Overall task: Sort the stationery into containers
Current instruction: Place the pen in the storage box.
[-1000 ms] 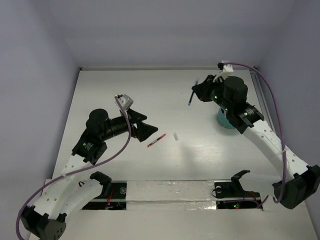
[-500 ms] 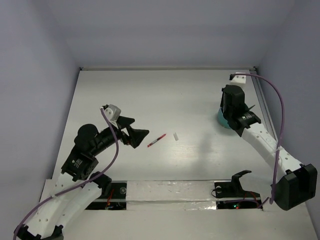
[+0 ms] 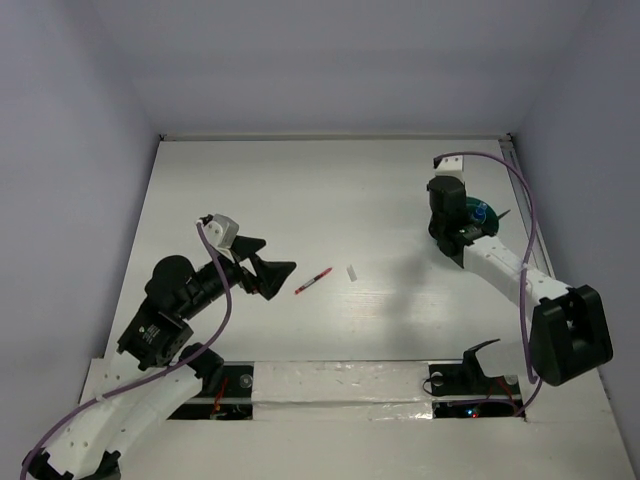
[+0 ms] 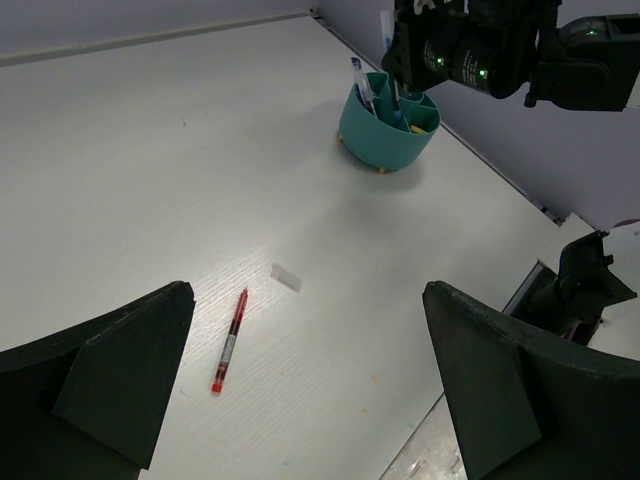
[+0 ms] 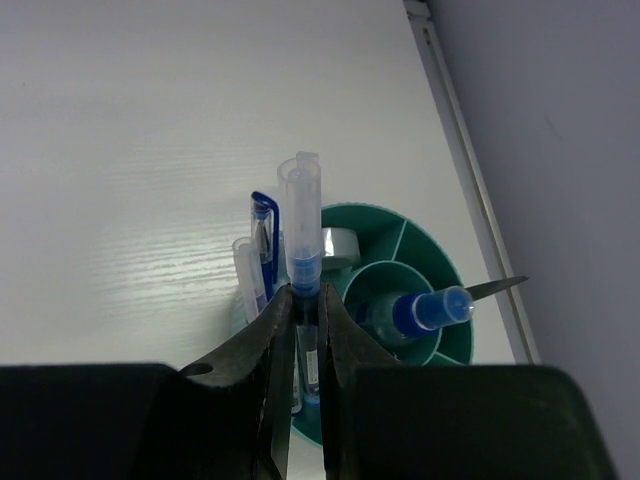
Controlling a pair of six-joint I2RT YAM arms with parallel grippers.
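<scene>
Right gripper [image 5: 303, 300] pinching blue pen [image 5: 301, 215] at barrel, holding it upright over teal tub [image 5: 372, 210], beside stored pens [image 5: 262, 240]. Left gripper [image 4: 308, 330] gaping, empty, facing red pen [image 4: 229, 340] and white eraser [image 4: 287, 278] lying on table [image 4: 150, 150]. Red pen probably light, stiff, slick: grasping mid-barrel, across its length, looking best.

Overhead camera looks down from behind; both wrist cameras share the tub [image 4: 375, 135], right closest.
</scene>
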